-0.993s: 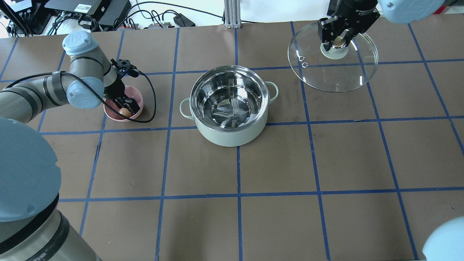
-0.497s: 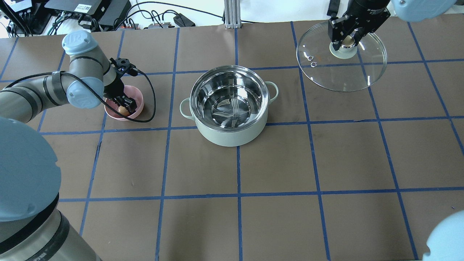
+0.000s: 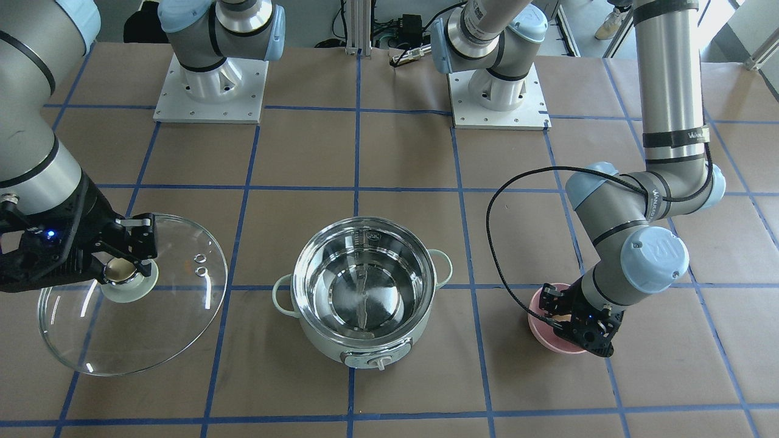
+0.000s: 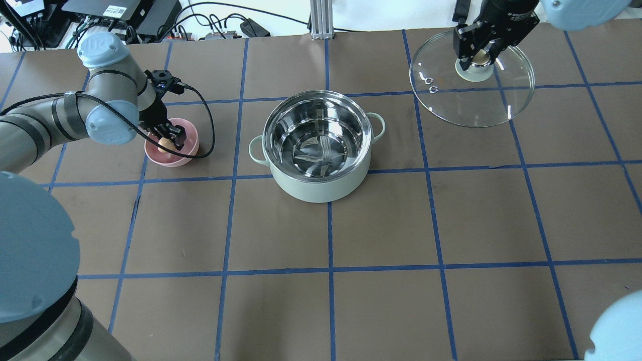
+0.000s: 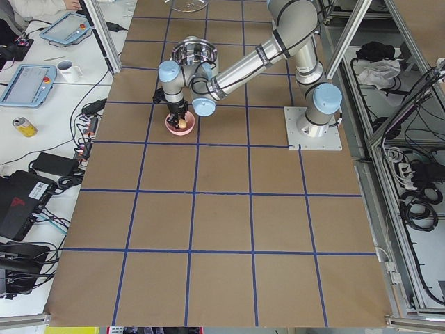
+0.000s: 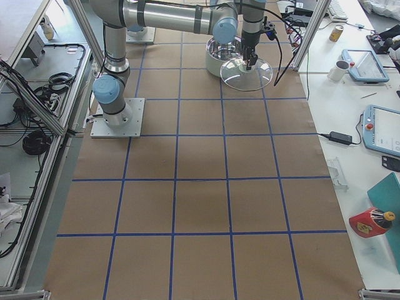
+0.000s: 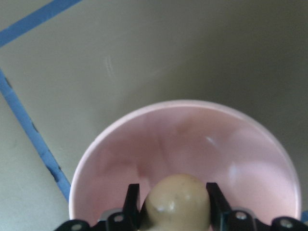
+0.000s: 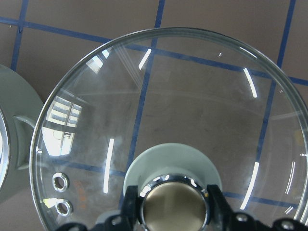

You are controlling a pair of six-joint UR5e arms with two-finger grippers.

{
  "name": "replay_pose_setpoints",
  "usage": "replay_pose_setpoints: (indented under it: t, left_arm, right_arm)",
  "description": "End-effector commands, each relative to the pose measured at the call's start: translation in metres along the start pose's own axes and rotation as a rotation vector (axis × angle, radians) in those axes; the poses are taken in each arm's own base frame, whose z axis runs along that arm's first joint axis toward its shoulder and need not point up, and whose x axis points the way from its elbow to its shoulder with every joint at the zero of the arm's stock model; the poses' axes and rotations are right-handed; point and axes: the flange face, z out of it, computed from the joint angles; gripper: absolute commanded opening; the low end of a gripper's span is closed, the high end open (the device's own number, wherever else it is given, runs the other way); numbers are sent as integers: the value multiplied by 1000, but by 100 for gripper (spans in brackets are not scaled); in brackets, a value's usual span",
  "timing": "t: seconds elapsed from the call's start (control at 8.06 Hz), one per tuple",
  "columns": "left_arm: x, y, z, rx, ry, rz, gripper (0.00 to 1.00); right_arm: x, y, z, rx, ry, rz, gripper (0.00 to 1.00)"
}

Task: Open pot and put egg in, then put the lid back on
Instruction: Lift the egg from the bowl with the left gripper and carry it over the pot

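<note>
Looking down from overhead, you've got the pot [image 4: 321,188] sitting open in the middle of the tabletop [image 4: 381,225]. The lid [image 4: 471,103] is off to its right with the right fingers [image 4: 462,52] pinched on its knob [image 4: 480,58]. My guess is that's to leave the opening free for the drop. Your left fingers [image 4: 176,136] are down in the pink bowl [image 4: 185,159].

Front camera: the lid looks tilted, but its low edge is well clear of the table.

Left wrist cam: the egg [image 7: 177,202] is squeezed between both fingers inside the bowl, so the grab looks done and the carry is next.

Right wrist cam: the knob is clamped on both sides.

The surface is brown with a blue tape grid. The left side cam shows a white bench [image 5: 49,104] with pendants [image 5: 31,82] and a mug [image 5: 67,69].
</note>
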Motion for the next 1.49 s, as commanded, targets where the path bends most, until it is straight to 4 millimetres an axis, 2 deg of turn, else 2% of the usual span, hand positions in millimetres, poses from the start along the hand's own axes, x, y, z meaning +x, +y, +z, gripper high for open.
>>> replay_pose_setpoints:
  t: [0.0, 0.12, 0.25, 0.5, 0.62, 0.74, 0.99, 1.12, 1.37]
  left_arm:
    - [5, 13, -76, 25, -101, -94, 0]
    - [15, 21, -107, 20, -94, -165, 0]
    - [43, 14, -134, 7, -76, -201, 0]
    - [129, -27, -184, 45, -61, -291, 0]
    - [177, -42, -199, 81, -2, -355, 0]
    - [213, -50, -208, 103, 33, -397, 1]
    - [271, -62, -204, 102, 92, -467, 3]
    - [287, -68, -200, 111, 134, -508, 4]
    - [307, -101, -148, 111, 134, -559, 4]
  right_arm:
    - [0, 0, 0, -1, 1, -2, 0]
    - [0, 0, 0, 1, -1, 0, 0]
    - [0, 0, 1, -3, -1, -2, 0]
    - [0, 3, 8, -16, -3, 2, 0]
    - [-2, 4, 3, -7, -4, 0, 0]
    - [-1, 5, 5, -10, -5, 0, 0]
    - [-2, 6, 7, -14, -4, -1, 0]
    - [-2, 6, 7, -16, -3, -1, 0]
    - [-2, 6, 7, -15, -5, -1, 0]
